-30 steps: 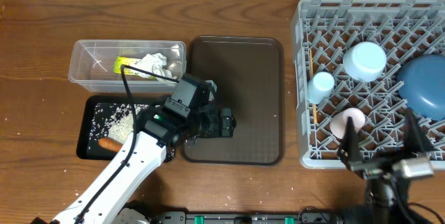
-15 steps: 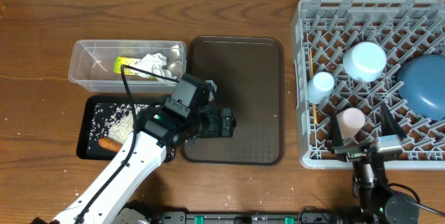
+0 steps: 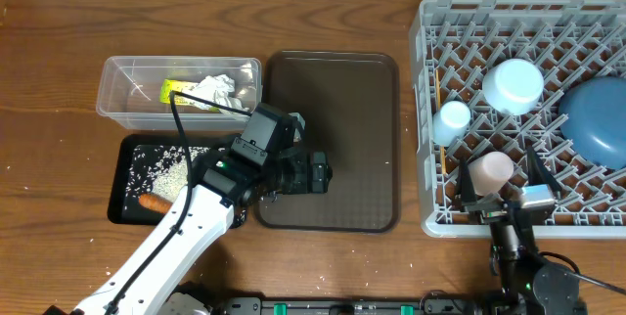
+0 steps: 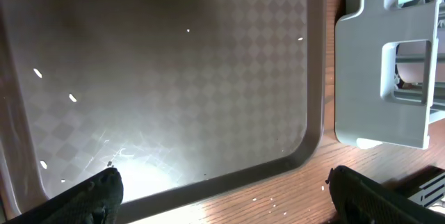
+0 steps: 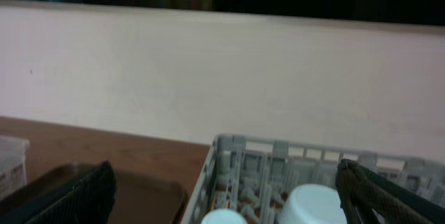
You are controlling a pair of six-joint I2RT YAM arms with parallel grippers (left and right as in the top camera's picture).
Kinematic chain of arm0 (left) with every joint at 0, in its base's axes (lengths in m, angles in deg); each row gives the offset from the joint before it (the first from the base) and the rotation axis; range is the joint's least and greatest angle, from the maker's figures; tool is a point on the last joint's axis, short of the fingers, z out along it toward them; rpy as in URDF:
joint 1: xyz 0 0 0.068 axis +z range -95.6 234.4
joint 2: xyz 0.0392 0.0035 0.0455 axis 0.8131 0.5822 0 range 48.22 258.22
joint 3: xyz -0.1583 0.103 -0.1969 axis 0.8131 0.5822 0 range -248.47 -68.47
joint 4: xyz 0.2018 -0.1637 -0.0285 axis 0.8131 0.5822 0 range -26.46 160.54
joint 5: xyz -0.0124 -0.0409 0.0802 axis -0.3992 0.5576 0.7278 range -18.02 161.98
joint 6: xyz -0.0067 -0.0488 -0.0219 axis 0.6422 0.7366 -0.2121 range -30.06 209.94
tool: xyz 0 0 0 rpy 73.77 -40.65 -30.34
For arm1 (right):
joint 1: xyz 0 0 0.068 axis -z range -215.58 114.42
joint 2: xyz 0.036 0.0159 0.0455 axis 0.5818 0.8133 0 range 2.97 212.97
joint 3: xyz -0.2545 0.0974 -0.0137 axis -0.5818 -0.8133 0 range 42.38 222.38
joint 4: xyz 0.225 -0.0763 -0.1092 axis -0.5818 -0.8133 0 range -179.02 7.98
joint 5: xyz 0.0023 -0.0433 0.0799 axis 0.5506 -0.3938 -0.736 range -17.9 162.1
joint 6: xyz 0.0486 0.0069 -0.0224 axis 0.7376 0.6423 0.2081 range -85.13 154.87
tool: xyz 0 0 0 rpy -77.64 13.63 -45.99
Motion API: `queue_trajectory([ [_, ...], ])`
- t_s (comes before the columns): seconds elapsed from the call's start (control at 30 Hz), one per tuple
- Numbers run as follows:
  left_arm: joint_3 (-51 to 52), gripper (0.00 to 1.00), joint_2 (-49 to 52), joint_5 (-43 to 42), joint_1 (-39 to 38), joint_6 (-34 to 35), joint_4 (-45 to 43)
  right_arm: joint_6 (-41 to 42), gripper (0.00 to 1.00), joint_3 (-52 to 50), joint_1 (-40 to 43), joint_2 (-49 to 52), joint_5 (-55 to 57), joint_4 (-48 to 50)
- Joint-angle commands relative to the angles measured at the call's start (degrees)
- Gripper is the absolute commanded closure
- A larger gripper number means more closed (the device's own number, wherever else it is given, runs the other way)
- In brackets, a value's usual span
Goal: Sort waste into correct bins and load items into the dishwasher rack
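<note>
The grey dishwasher rack [image 3: 548,31] on the right holds a white bowl [image 3: 513,85], a light blue cup [image 3: 453,117], a pink cup [image 3: 492,168], a blue plate [image 3: 595,119] and chopsticks [image 3: 442,161] along its left wall. A clear tub [image 3: 122,95] contains crumpled tissue [image 3: 210,90] and a yellow-green wrapper [image 3: 174,90]. The black tray [image 3: 132,188] carries rice [image 3: 161,161] and a carrot piece [image 3: 154,202]. My left gripper [image 3: 318,173] [image 4: 222,200] hangs open over the brown tray's front edge. My right gripper [image 3: 504,186] [image 5: 226,200] is open and empty above the rack's front edge.
A brown serving tray [image 3: 337,90] [image 4: 174,64] lies between the bins and the rack. The rack's corner [image 4: 379,64] shows in the left wrist view. A few rice grains [image 4: 268,200] dot the wood by the tray. The right wrist view faces a pale wall [image 5: 222,71].
My right gripper has come down and shifted slightly left, beside the pink cup. The left arm has stayed put.
</note>
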Motion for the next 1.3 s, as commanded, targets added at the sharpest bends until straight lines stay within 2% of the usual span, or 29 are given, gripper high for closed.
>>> queue_trajectory([
  [0.0, 0.1, 0.04, 0.0, 0.5, 0.1, 0.7, 0.2, -0.1, 0.01, -0.5, 1.5, -0.4, 0.3, 1.8],
  [0.37, 0.1, 0.04, 0.0, 0.5, 0.1, 0.7, 0.2, -0.1, 0.01, -5.9, 1.5, -0.4, 0.3, 8.3],
  [0.7, 0.1, 0.04, 0.0, 0.5, 0.1, 0.7, 0.2, -0.1, 0.01, -6.3, 1.5, -0.4, 0.2, 1.3],
  [0.9, 0.1, 0.04, 0.0, 0.5, 0.1, 0.7, 0.2, -0.1, 0.01, -6.3, 1.4, -0.4, 0.2, -10.3],
  [1.07, 0.1, 0.03, 0.0, 0.5, 0.1, 0.7, 0.2, -0.1, 0.01, -6.3, 1.4, -0.4, 4.9, -10.8],
  [1.27, 0.1, 0.04, 0.0, 0.5, 0.1, 0.7, 0.2, -0.1, 0.01, -6.3, 1.4, -0.4, 4.9, -10.8],
])
